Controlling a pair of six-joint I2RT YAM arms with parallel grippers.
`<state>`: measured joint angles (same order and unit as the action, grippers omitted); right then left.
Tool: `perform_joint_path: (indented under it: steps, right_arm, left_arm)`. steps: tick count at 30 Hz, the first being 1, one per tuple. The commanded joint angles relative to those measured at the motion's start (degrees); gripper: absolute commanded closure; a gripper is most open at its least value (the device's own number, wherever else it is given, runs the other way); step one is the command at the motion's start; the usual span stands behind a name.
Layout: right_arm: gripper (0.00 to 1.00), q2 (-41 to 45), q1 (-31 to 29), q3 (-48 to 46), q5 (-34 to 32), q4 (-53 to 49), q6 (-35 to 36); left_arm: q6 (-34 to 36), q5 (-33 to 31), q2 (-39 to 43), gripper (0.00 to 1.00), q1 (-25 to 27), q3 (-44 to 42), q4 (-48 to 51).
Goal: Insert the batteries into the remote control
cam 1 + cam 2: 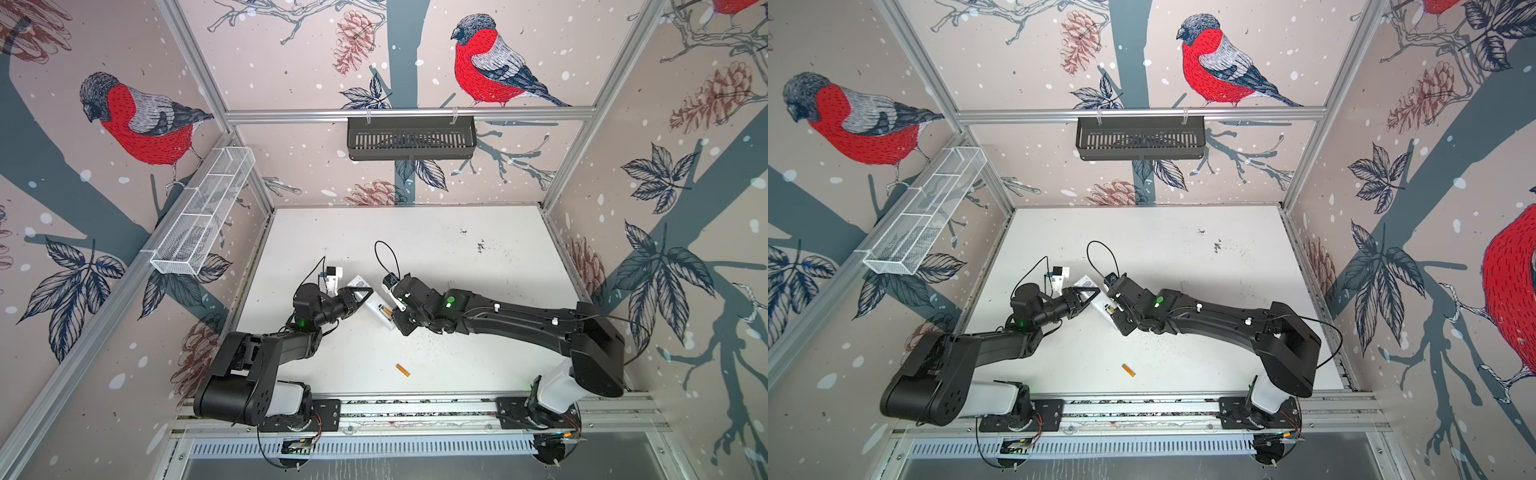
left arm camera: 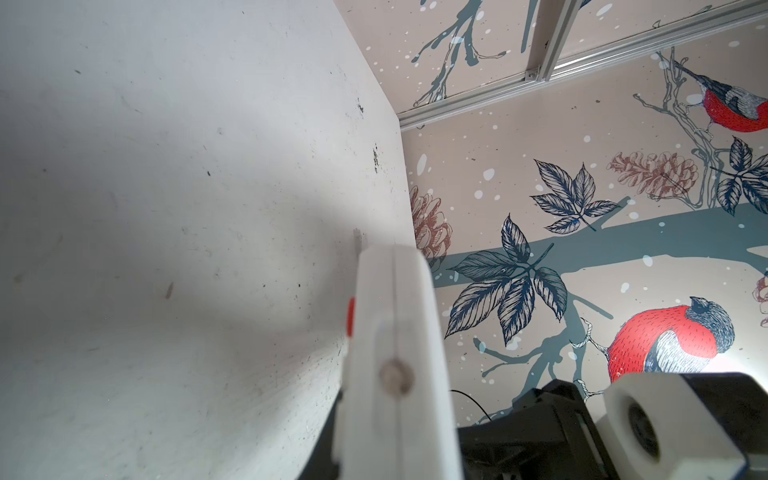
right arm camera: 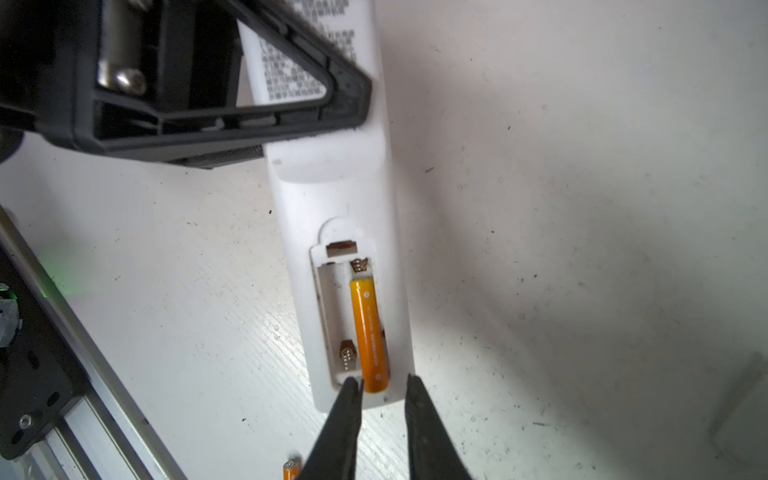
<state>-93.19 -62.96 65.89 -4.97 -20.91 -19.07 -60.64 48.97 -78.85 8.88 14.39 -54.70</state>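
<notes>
Table (image 1: 457,257) is scuffed and speckled. Remote control (image 1: 375,308) is held back-up above its middle, battery bay (image 3: 316,299) uncovered, its far end clamped by the left pincer (image 1: 362,296), closed firmly on it. Right pincer (image 3: 380,388) stands narrowly parted, tips either side of the near end of one battery (image 3: 370,336) without pinching it. It lies in one slot, yet its near end seems to ride on the bay's end wall, so the far spring (image 3: 359,266) could push it out, or a withdrawing tip could drag it. Other battery (image 1: 402,370) lies loose on the table, well apart, toward the arms' bases; its slot (image 3: 332,307) is empty.
</notes>
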Motion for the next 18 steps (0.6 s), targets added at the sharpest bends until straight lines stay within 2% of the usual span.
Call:
perform_joint_path:
  steps: [1, 18]
  right_arm:
    - [0.77, -0.66, -0.11, 0.03, -1.22, 0.16, 0.87]
    - [0.85, -3.1, -0.3, 1.55, -0.31, 0.6, 2.18]
  left_arm:
    - [-0.41, 1.32, -0.09, 1.0, -0.17, 0.3, -3.69]
    - [-1.05, 1.6, -0.51, 1.0, -0.29, 0.1, -5.07]
